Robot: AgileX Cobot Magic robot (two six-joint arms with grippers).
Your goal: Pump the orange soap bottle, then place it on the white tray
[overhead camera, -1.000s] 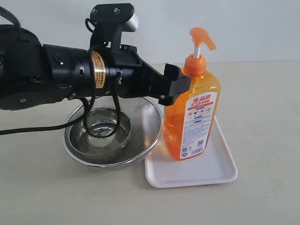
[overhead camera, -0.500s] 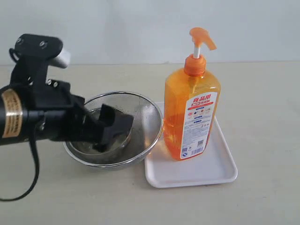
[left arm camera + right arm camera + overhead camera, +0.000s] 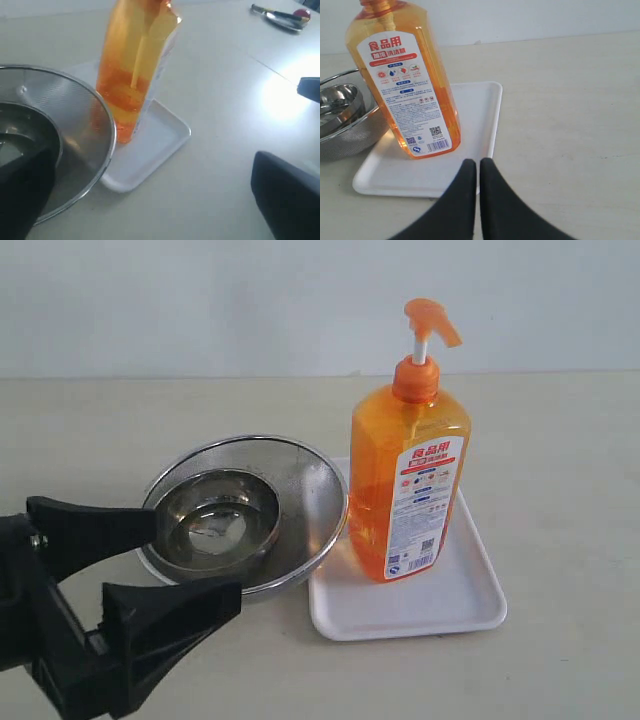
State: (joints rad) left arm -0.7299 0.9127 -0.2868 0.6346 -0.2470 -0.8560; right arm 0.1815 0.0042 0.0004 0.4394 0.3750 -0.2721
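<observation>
The orange soap bottle (image 3: 408, 490) stands upright on the left part of the white tray (image 3: 470, 618), its pump head raised. My left gripper (image 3: 197, 558) is open at the lower left, in front of the steel bowls and well apart from the bottle. In the left wrist view the bottle (image 3: 131, 75) and the tray (image 3: 155, 145) lie ahead between the wide-spread fingers (image 3: 292, 197). My right gripper (image 3: 478, 166) is shut with nothing in it, held high and well back from the tray, with the bottle (image 3: 407, 85) beyond. It is outside the exterior view.
A small steel bowl (image 3: 215, 520) holding clear liquid sits inside a larger mesh-sided steel bowl (image 3: 318, 495), which touches the tray's left edge. A metal tool with a red end (image 3: 280, 14) lies far off on the beige table.
My left arm has drawn back from beside the bottle, across the bowls, to the lower left corner, jaws open. The bottle stays on the tray.
</observation>
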